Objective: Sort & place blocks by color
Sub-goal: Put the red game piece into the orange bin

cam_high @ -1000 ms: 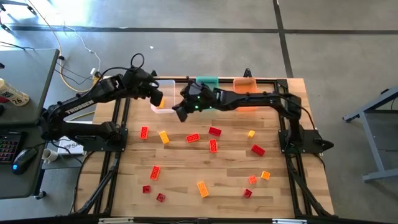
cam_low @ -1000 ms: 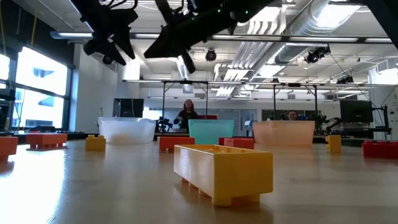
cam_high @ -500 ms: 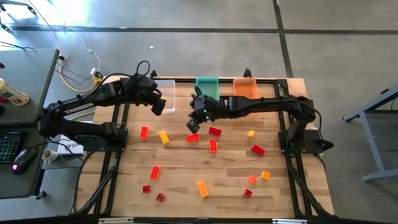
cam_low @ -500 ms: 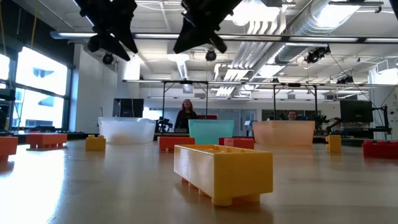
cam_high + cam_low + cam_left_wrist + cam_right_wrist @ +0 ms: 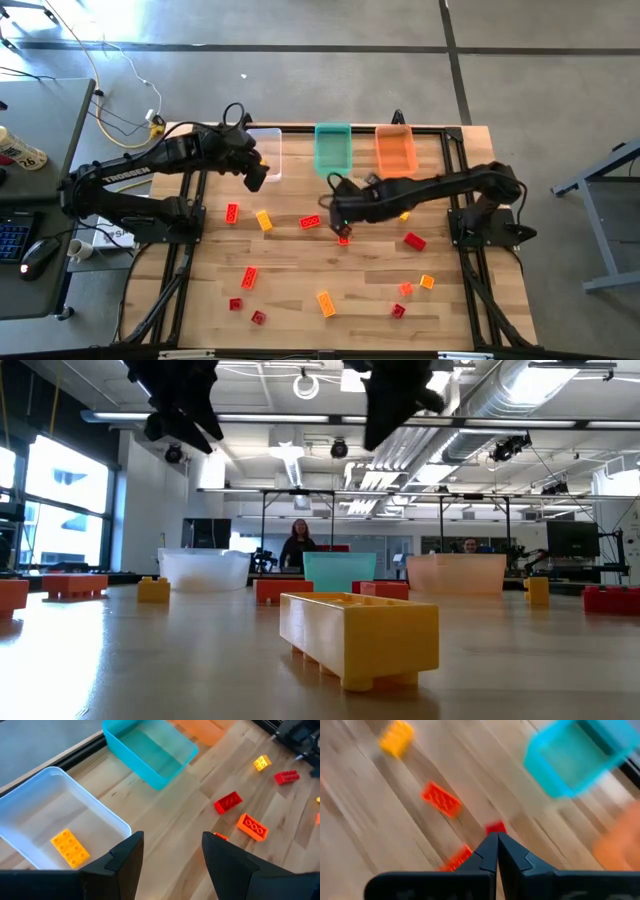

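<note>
**Right arm over mid-table bricks, left by the clear bin**

I see small red, orange and yellow studded plastic blocks (image 5: pixel 327 303) scattered across the lower and middle frame on the wooden table (image 5: pixel 300 262). Centre: right gripper (image 5: pixel 338 214), fingers pressed together, empty, over red ones. Upper left: left gripper (image 5: pixel 255 176), jaws apart, empty, beside the clear plastic bin (image 5: pixel 30 805) holding one yellow block (image 5: pixel 70 848).

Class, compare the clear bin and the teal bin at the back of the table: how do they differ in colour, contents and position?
The clear bin is colourless and see-through; the teal bin is blue-green. The clear bin holds one yellow block; the teal bin looks empty. The clear bin is the end bin, by the left gripper; the teal bin is in the middle. Both are open rectangular bins.
</note>
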Robot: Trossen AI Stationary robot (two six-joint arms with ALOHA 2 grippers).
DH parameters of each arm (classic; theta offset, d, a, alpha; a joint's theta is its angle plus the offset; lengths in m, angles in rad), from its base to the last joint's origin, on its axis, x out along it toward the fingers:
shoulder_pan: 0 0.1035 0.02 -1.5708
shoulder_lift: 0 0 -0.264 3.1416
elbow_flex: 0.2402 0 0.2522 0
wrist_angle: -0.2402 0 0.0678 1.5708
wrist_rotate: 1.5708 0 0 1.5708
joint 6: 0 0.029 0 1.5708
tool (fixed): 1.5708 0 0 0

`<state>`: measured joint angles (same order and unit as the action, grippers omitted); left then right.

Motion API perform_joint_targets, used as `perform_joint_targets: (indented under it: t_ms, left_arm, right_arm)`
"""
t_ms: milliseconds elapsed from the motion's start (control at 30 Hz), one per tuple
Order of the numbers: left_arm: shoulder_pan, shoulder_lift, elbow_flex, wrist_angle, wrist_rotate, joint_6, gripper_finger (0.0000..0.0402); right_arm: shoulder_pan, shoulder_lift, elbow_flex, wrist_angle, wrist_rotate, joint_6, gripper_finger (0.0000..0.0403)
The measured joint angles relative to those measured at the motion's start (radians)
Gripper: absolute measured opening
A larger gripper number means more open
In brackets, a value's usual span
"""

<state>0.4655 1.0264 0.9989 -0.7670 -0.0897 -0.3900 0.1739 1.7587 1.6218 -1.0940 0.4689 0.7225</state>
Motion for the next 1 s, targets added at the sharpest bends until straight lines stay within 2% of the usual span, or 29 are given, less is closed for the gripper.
perform_joint_targets:
  t_ms: [400, 633, 700, 1000]
  left_arm:
    - [-0.009, 0.000, 0.000, 0.006, -0.001, -0.067, 0.0188]
    - [-0.020, 0.000, 0.000, 0.007, 0.000, -0.079, 0.0188]
    - [-0.027, 0.000, 0.000, 0.006, 0.000, -0.082, 0.0188]
    - [-0.051, 0.000, 0.000, 0.007, -0.001, -0.105, 0.0188]
  right_arm:
    - [0.149, -0.087, -0.001, -0.325, 0.137, 0.189, 0.0000]
    - [0.209, -0.116, -0.009, -0.399, 0.202, 0.211, 0.0000]
    - [0.211, -0.138, -0.059, -0.379, 0.197, 0.197, 0.0000]
    - [0.208, -0.353, -0.371, -0.201, 0.057, 0.193, 0.0000]
